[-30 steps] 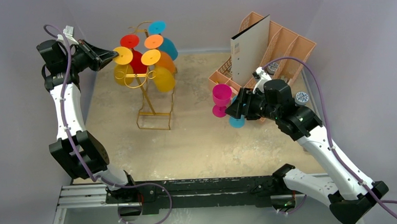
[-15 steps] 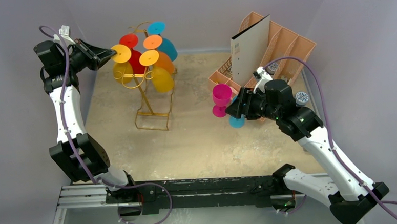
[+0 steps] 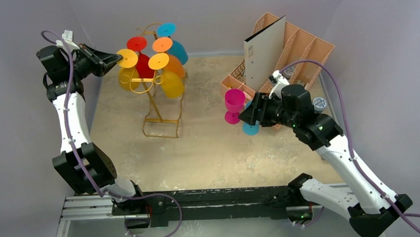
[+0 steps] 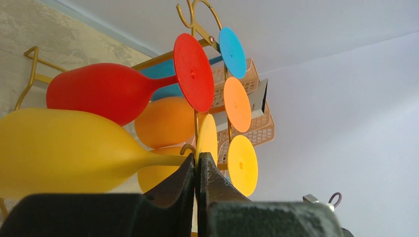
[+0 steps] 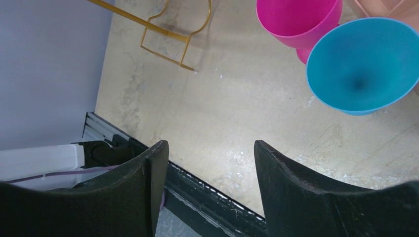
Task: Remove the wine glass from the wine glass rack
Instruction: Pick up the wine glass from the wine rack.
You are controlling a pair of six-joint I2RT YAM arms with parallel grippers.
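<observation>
The gold wine glass rack [image 3: 160, 107] stands at the back left of the table and carries several coloured glasses. My left gripper [image 3: 119, 59] is shut on the edge of the round foot [image 4: 208, 139] of a yellow wine glass [image 3: 127, 78]. That glass hangs on the rack's left side, and its bowl [image 4: 59, 148] fills the lower left of the left wrist view. The rack's top hook [image 4: 193, 14] shows above. My right gripper [image 3: 249, 112] is open and holds nothing. It hovers beside a magenta glass [image 3: 234, 103] and a blue glass [image 3: 250, 129] on the table.
Red [image 4: 108, 91], orange [image 4: 165, 121] and blue glasses hang on the same rack. A peach slotted organiser [image 3: 303, 47] with a white board [image 3: 264, 51] stands at the back right. Magenta [image 5: 299, 19] and blue [image 5: 363, 64] bowls lie ahead of my right gripper [image 5: 207, 148].
My left arm has barely moved, still clamped on the yellow glass's foot. The right arm has not moved.
</observation>
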